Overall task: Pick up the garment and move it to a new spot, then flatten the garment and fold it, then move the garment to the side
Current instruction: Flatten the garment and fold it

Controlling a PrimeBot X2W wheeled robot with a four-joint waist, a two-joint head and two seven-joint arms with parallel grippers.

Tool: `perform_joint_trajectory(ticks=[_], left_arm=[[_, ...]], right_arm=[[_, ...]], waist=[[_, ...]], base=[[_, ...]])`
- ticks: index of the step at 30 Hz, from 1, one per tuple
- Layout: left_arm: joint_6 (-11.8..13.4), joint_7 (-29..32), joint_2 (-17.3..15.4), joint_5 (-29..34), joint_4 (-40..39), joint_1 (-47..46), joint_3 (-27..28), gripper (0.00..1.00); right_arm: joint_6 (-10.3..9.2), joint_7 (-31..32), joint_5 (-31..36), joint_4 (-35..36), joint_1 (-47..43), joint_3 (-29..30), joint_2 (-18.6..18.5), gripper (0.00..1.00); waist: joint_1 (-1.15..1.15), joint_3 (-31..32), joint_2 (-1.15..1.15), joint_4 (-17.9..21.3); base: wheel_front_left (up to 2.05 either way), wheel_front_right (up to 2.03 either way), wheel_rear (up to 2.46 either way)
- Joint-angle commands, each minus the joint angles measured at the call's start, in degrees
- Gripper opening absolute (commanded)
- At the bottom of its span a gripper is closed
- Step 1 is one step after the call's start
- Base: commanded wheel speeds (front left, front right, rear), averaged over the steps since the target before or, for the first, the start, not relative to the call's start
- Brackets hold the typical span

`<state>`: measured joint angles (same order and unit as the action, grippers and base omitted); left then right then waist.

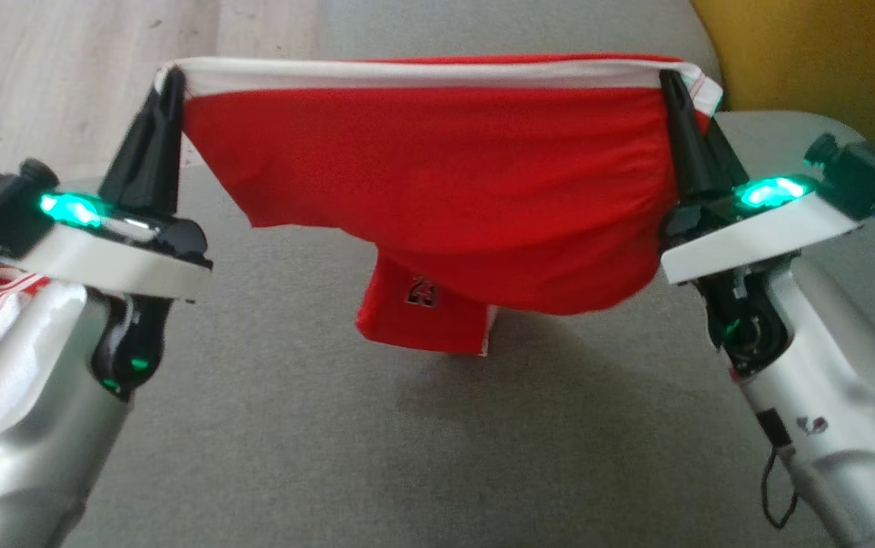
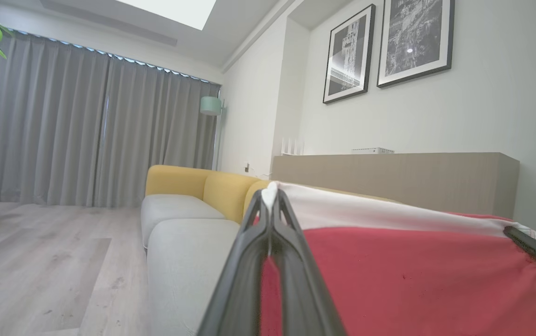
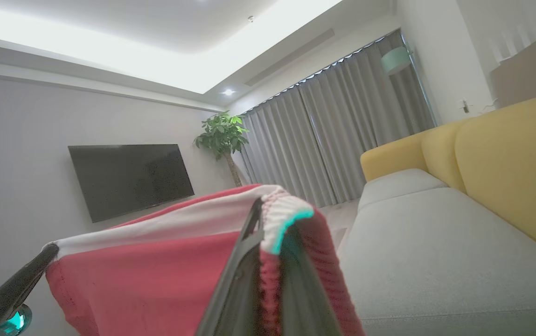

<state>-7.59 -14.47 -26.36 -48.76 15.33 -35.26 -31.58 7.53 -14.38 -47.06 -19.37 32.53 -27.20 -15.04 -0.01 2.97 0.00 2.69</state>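
Left hand [image 1: 169, 80] and right hand [image 1: 671, 80] are pinching the garment [image 1: 437, 167] by its top corners; it's sagging, seemingly soft and light.

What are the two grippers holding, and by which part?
Both hold the red garment by its white band: the left gripper pinches one end, the right gripper the other.

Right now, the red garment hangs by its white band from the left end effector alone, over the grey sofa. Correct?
No: the head view shows the right end effector pinching the other end of the band too. The garment hangs from both, over the sofa.
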Motion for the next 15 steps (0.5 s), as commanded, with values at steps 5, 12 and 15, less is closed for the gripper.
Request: perform_joint_trajectory(ticks=[5, 12, 15], left_arm=[[0.1, -0.51, -4.01, 1.18, 0.67, -7.14, -1.06, 0.0], [0.1, -0.5, -1.59, 2.4, 10.81, -15.29, -3.39, 0.0], [0.46, -0.51, 0.08, 4.46, 14.47, -21.93, -2.12, 0.0]], right_arm=[[-0.04, -0.62, -1.8, -0.03, 6.02, -2.06, -3.06, 0.0], [-0.04, -0.42, -0.44, -6.88, 14.84, -6.82, -3.68, 0.0], [-0.04, -0.53, 1.44, -10.49, 22.25, -6.79, -3.26, 0.0]], waist=[[0.01, -0.58, 0.0, -2.67], [0.01, -6.4, 0.0, -4.07], [0.01, -10.6, 0.0, -4.93]], base=[[0.0, 0.0, 0.0], [0.0, 0.0, 0.0], [0.0, 0.0, 0.0]])
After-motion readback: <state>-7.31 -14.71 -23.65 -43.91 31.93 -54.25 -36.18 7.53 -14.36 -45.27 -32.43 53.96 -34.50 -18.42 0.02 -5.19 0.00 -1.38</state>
